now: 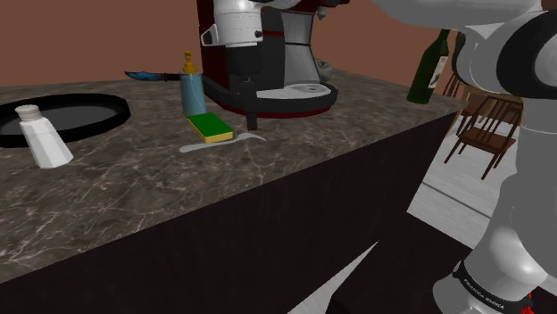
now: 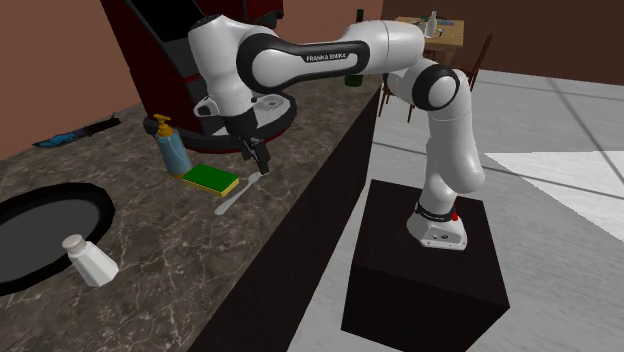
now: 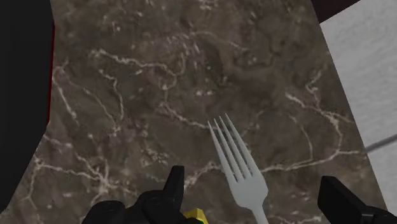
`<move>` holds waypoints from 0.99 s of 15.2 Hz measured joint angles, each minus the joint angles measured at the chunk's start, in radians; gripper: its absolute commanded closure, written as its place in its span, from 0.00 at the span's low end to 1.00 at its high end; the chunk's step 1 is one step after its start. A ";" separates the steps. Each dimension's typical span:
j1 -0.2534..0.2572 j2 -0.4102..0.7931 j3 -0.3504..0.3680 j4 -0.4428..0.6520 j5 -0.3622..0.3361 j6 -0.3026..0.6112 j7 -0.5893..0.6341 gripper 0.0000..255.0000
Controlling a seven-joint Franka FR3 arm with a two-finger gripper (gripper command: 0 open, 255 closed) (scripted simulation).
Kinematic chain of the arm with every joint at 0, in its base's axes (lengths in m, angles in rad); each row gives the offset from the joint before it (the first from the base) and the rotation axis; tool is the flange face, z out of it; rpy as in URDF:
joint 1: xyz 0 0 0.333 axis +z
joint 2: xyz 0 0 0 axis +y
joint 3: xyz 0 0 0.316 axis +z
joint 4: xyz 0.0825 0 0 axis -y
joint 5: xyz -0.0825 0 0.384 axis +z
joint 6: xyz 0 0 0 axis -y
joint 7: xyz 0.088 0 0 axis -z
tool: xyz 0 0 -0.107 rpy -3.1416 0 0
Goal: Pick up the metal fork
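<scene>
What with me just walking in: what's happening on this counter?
The black gripper of the white arm hangs low over the fork, which lies flat on the marbled counter beside a green-and-yellow sponge. Its fingers stand open on either side of the fork's head, not clasping it. The fork is not yet picked up.

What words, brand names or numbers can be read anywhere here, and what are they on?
"FRANKA EMIKA": white letters on the black stretch of the robot arm, in the second exterior view.
Small white lettering on the black band near the arm's base, in the shoulder view: "FRANKA EMIKA" again.
White label on the green bottle: no print can be made out.
</scene>
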 measured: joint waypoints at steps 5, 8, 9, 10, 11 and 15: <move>0.037 0.093 0.018 0.114 -0.021 -0.025 -0.038 0.00; 0.031 0.078 0.019 0.051 -0.018 0.023 -0.040 0.00; 0.029 0.074 0.019 0.029 -0.017 0.042 -0.041 0.00; 0.028 0.074 0.018 0.018 -0.017 0.051 -0.042 0.00; 0.027 0.071 0.018 0.010 -0.016 0.057 -0.042 1.00; 0.026 0.068 0.019 0.003 -0.015 0.063 -0.042 1.00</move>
